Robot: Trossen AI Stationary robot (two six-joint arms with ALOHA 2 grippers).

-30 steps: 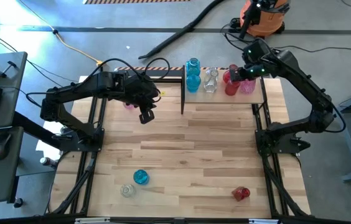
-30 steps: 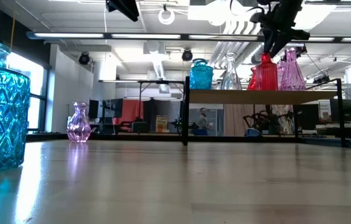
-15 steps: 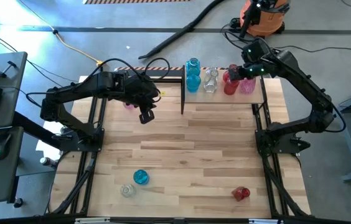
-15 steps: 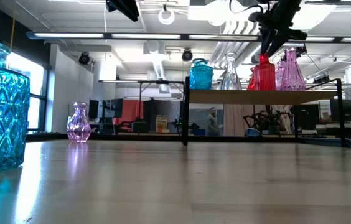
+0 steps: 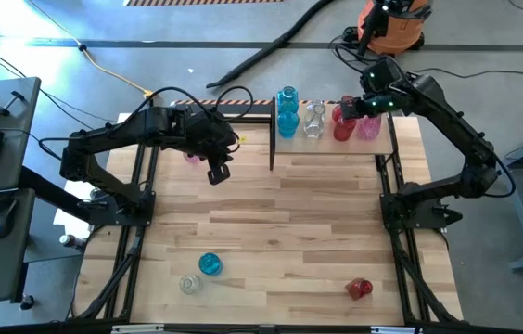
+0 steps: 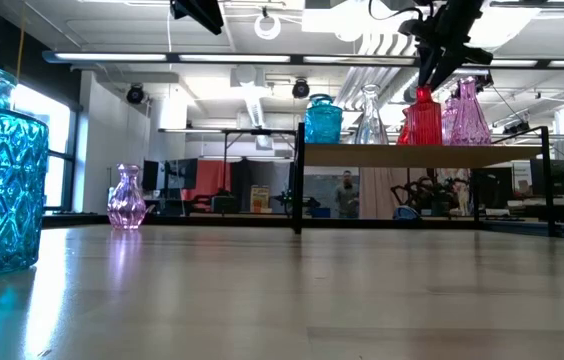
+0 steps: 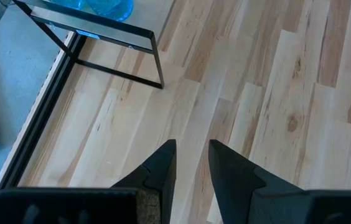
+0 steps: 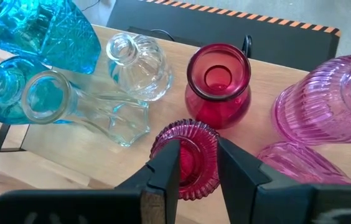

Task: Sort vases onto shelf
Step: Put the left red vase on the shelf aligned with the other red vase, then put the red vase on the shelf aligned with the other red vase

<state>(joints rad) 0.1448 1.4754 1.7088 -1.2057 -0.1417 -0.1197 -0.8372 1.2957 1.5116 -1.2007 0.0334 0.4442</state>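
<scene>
Nothing on the bench has moved since a second ago; both arms hold the same pose, only a person far back in the room has shifted.

Ribbed red vase stands upright on the shelf, at the right end among the red and pink group, round red vase just behind it. Right hand sits directly over it, fingers straddling the rim, narrowly parted; can't tell if they're clamped on it or just let go. Vase axis is vertical, so the move is straight up or down.

Left hand hangs at 11 o'clock over the bench, fingers slightly apart, empty.

Still loose: pink vase at 11 o'clock, nearest the left hand; blue vase and clear vase at 7; red vase at 5.
</scene>
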